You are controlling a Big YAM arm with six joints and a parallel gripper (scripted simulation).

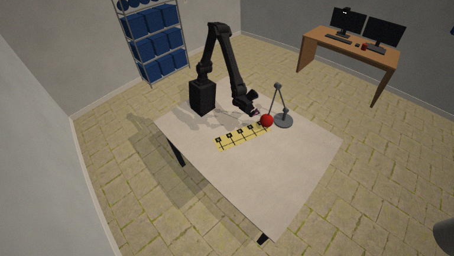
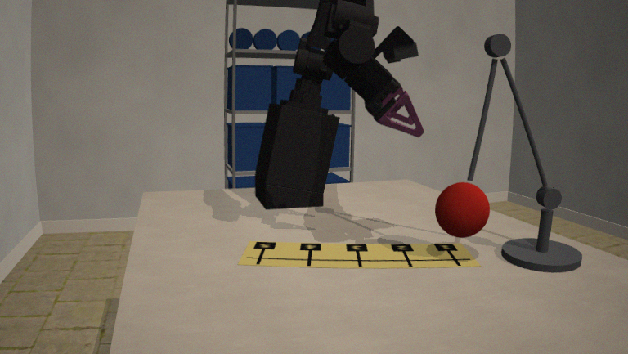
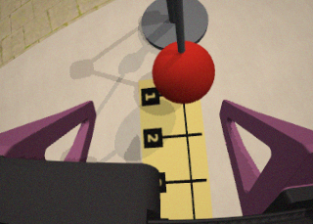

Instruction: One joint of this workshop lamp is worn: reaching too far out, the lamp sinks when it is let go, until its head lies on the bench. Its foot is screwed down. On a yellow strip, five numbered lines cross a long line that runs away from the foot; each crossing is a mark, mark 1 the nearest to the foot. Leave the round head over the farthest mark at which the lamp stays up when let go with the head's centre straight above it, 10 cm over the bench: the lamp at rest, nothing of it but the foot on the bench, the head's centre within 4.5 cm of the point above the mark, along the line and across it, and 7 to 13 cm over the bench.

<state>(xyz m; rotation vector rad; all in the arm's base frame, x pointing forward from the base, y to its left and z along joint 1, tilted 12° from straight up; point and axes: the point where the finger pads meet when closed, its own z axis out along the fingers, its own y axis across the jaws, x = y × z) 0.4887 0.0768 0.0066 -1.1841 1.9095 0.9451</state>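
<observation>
Yellow strip (image 1: 236, 139) (image 2: 333, 254) (image 3: 172, 157), legible "1", "2".

Pale bench (image 1: 268, 172) (image 2: 324, 313) (image 3: 64, 53) bearing a round grey foot (image 1: 283, 120) (image 2: 541, 257) (image 3: 196, 21). Beside the foot, a yellow strip (image 1: 244, 136) (image 2: 379, 253) (image 3: 171, 157) lies flat, its five numbered lines crossing one long line.

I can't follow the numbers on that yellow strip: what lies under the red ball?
Beneath the red ball, bench shows, then the near end of the yellow strip. From the wrist, the ball hides part of line 1.
</observation>
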